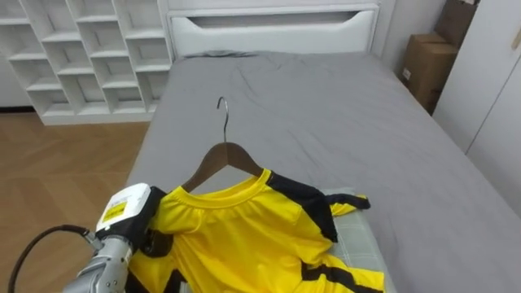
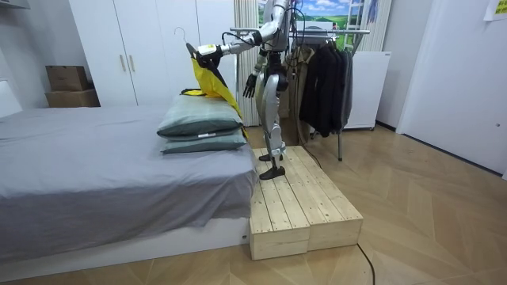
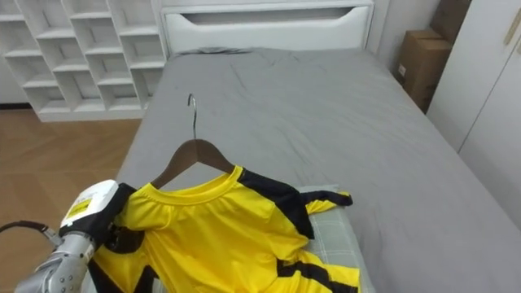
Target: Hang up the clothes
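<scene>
left hand (image 1: 130,224): fingers (image 1: 156,242) clamped on yellow shirt (image 1: 244,236) at its shoulder, over wooden hanger (image 1: 224,159) | shirt held up above stacked pillows (image 2: 198,123) at the bed (image 1: 342,122) near edge | right hand (image 2: 250,85): hangs by hip, open and empty | behind robot: clothes rack (image 2: 325,36) with dark garments | underfoot: wooden platform (image 2: 301,198) against bed edge

Sticker (image 1: 115,210) on left hand (image 1: 140,221): print was too small to read
Yellow shirt (image 1: 244,236): no lettering was legible
</scene>
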{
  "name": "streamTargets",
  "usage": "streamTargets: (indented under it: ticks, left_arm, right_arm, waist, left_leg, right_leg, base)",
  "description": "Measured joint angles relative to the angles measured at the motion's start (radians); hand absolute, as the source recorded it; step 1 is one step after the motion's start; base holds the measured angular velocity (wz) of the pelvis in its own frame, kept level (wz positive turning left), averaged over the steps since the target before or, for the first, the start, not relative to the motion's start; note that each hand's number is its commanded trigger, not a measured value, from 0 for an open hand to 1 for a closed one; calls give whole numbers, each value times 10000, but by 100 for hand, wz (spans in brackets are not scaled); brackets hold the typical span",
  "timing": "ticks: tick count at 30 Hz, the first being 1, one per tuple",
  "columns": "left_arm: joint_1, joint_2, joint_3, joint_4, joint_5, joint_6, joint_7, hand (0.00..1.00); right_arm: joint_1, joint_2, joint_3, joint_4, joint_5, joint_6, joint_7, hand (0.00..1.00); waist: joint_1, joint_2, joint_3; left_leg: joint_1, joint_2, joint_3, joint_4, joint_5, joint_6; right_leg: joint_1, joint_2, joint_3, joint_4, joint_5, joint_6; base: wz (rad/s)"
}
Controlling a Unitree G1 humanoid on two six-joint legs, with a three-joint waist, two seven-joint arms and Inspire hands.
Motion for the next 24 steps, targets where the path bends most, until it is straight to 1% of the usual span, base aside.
streamTargets:
  ticks: [2,5,8,11,15,16,17,19,20,22,24]
  left_arm:
    - [9,10,-11,-154,-15,-3,112,100]
    - [22,23,-22,-351,-36,-6,110,100]
    - [49,156,-19,-425,-32,-3,93,100]
    - [64,188,-18,-453,-6,4,86,100]
    - [204,243,-10,-889,-5,13,60,100]
    - [205,243,-9,-977,-5,12,60,100]
    - [205,243,-9,-1085,-3,2,60,100]
    - [206,243,-12,-1182,-7,-45,60,100]
    - [205,243,-12,-1183,-9,-58,60,100]
    - [208,244,-10,-1188,-189,-68,61,100]
    - [210,247,0,-1233,-236,-61,61,100]
  right_arm:
    - [-13,-19,18,-325,-353,-42,-223,0]
    - [-36,-106,22,-861,-915,-20,-286,0]
    - [-197,-438,10,-1688,-1984,-11,-389,0]
    - [-271,-636,9,-2412,-2449,-12,-543,0]
    - [-270,-862,-85,-4292,-3019,-33,-751,0]
    - [-270,-891,-86,-4841,-3149,-61,-756,0]
    - [-276,-899,-87,-5245,-3190,-187,-774,0]
    - [-284,-900,-86,-5587,-3191,-356,-790,0]
    - [-285,-900,-86,-5660,-3211,-369,-790,0]
    - [-282,-900,-79,-6009,-3599,-324,-829,0]
    - [-282,-900,-74,-6436,-3974,-316,-855,0]
  waist:
    - [-3,-37,-31]
    - [5,-52,-36]
    - [16,-77,-53]
    - [46,-97,-61]
    - [47,-100,-59]
    - [50,-100,-59]
    - [56,-100,-58]
    - [100,-94,-56]
    - [122,-87,-56]
    - [291,-58,-45]
    - [348,-49,-48]
  left_leg:
    - [20,0,7,6,0,0]
    - [-4,8,43,-2,-1,0]
    - [21,5,142,-64,-10,-5]
    - [57,12,226,-66,-10,-3]
    - [106,20,291,-78,-15,3]
    - [122,23,290,-73,-21,10]
    - [129,27,285,-62,-26,13]
    - [158,31,280,-59,-33,15]
    - [174,31,280,-61,-40,15]
    - [199,31,335,-107,-48,17]
    - [198,22,350,-209,-45,16]
  right_leg:
    - [52,-4,-5,8,5,-4]
    - [-40,-4,48,21,7,-6]
    - [-81,-19,185,60,14,8]
    - [-113,-33,319,188,32,6]
    - [-112,-44,345,192,71,3]
    - [-101,-44,345,192,72,5]
    - [-99,-41,339,186,72,5]
    - [-99,-39,337,180,72,7]
    - [-98,-39,342,181,72,8]
    - [-126,-40,434,174,57,31]
    - [-137,-40,461,176,58,37]
  base:
    - [0]
    - [-4]
    - [-11]
    - [-10]
    - [-4]
    - [0]
    - [0]
    - [0]
    - [-5]
    - [-9]
    - [-6]
